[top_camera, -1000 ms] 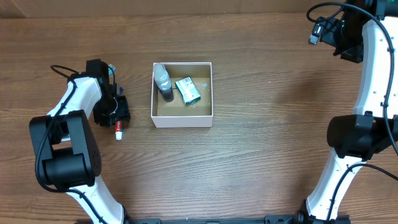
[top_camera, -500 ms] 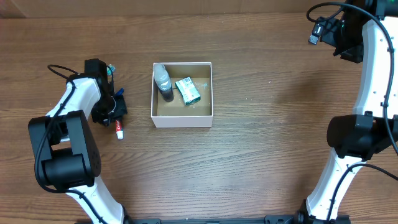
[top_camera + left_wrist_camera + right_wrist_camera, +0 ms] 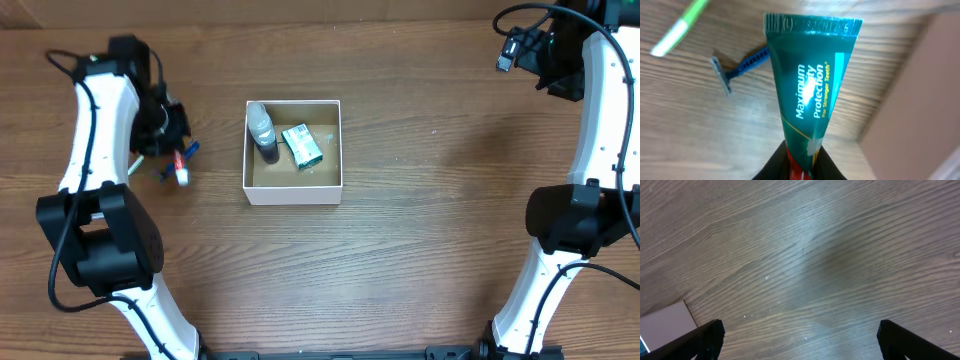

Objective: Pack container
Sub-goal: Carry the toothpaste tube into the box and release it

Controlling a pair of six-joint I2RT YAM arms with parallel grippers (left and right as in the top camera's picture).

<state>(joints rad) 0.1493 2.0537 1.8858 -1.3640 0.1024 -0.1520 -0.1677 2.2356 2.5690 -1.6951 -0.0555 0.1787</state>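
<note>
**Item 1, container** (image 3: 293, 190): square shallow box with white walls and a brown floor. It is sitting flat on the tabletop (image 3: 430, 230), a little left of centre, with its open side facing up.
- A grey bottle (image 3: 263, 132) with a dark cap is lying along the left wall.
- A green packet (image 3: 302, 144) is lying just beside the bottle, toward the middle, and is tilted.

**Item 2, toothpaste tube** (image 3: 812, 85): teal, lettered "Maximum Cavity Protection". The left jaws are pinching tight on its red lower end, and its crimped end is pointing up toward the wrist camera. The tube is being held to the left of the container, apart from it.

**Item 3, blue razor** (image 3: 740, 65): it is lying on the wood beyond the tube. A green-and-white stick (image 3: 677, 30) is lying near it. The stick is too blurred to identify.

**Item 4, left arm** (image 3: 95, 110): it is reaching over the rear left part of the tabletop.

**Item 5, right arm** (image 3: 600, 110): it is standing at the far right, well apart from the container. The right jaws are standing wide apart and gripping nothing, with only wood grain showing between them.
</note>
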